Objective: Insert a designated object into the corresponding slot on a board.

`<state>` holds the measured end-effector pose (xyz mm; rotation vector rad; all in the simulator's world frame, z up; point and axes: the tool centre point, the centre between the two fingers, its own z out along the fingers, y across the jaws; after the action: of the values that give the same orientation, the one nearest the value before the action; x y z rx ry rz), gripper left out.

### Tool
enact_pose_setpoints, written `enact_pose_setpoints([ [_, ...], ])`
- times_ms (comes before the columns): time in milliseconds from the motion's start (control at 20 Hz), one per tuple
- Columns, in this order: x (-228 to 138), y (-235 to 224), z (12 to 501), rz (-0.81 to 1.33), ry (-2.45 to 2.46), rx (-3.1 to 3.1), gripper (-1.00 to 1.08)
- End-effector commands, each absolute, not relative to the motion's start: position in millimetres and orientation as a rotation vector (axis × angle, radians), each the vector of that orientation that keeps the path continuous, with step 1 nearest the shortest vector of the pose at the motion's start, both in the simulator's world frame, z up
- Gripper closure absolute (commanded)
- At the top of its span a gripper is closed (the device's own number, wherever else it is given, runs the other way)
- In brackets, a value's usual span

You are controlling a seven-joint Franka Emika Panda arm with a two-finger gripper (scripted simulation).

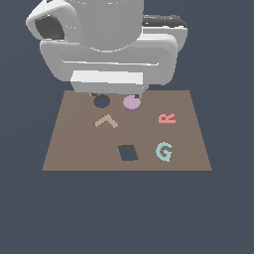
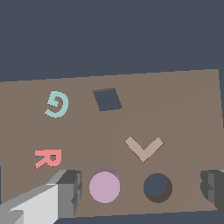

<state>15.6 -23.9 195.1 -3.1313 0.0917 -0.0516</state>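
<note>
The pale lilac disc (image 1: 131, 102) (image 2: 104, 187) lies flat on the brown board (image 1: 74, 149) (image 2: 183, 109) near its far edge. Just beside it, toward the exterior view's left, is the dark round slot (image 1: 101, 101) (image 2: 157, 187), with nothing in it. My gripper (image 2: 140, 192) hangs open above that far edge, holding nothing. In the wrist view one finger (image 2: 65, 192) stands beside the disc and the other (image 2: 214, 190) beyond the slot, so both lie between them. In the exterior view the fingertips just show below the bulky white hand (image 1: 109, 77).
On the board also lie a tan L-shaped piece (image 1: 106, 120) (image 2: 144, 148), a pink letter R (image 1: 167, 118) (image 2: 47, 158) and a teal letter G (image 1: 164, 151) (image 2: 57, 105). A dark square hole (image 1: 128, 153) (image 2: 107, 99) sits toward the near edge.
</note>
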Motion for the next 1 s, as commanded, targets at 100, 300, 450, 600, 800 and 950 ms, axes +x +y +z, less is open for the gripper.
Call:
enact_pose_setpoints([
  [100, 15, -24, 194, -0.051, 0.096, -3.131, -0.92],
  [300, 10, -23, 188, -0.049, 0.130, -3.131, -0.92],
  [450, 4, -22, 179, -0.046, 0.178, -3.129, -0.92],
  [600, -5, -20, 167, -0.042, 0.244, -3.125, -0.92],
  [800, -20, -16, 145, -0.034, 0.359, -3.116, -0.92],
  [950, -34, -11, 125, -0.027, 0.465, -3.104, -0.92],
])
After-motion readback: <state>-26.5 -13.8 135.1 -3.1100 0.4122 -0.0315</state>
